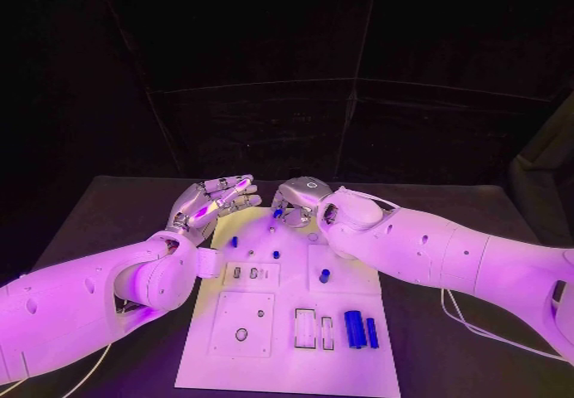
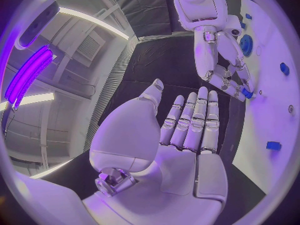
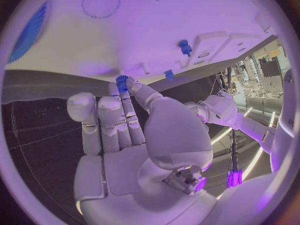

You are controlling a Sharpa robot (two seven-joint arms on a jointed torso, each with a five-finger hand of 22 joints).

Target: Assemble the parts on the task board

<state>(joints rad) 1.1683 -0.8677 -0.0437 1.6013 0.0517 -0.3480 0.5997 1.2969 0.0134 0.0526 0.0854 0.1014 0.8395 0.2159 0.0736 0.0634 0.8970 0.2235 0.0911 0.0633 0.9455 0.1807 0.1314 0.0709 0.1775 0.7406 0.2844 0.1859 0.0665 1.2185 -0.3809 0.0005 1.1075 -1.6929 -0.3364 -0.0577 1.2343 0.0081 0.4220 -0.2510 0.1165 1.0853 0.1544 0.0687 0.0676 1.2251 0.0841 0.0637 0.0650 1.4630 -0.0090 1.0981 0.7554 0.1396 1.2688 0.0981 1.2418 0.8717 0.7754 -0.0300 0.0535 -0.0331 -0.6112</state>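
The white task board (image 1: pixel 282 361) lies in the middle of the black table. My right hand (image 1: pixel 302 201) hovers over the board's far edge and pinches a small blue toothed part (image 3: pixel 122 82) at its fingertips; the same part (image 2: pixel 247 92) is seen from the left wrist view. My left hand (image 1: pixel 216 201) is raised beside it at the board's far left corner, palm open and fingers straight (image 2: pixel 190 122), holding nothing. Two small blue pegs (image 1: pixel 235 241) (image 1: pixel 275 254) stand in the board's far section, and another blue part (image 1: pixel 324 275) sits further right.
Two long blue cylinders (image 1: pixel 355 329) (image 1: pixel 372 332) lie side by side at the board's near right, next to rectangular slots (image 1: pixel 306 327). A plate with a round hole (image 1: pixel 241 334) is at the near left. Black table (image 1: pixel 108 207) surrounds the board.
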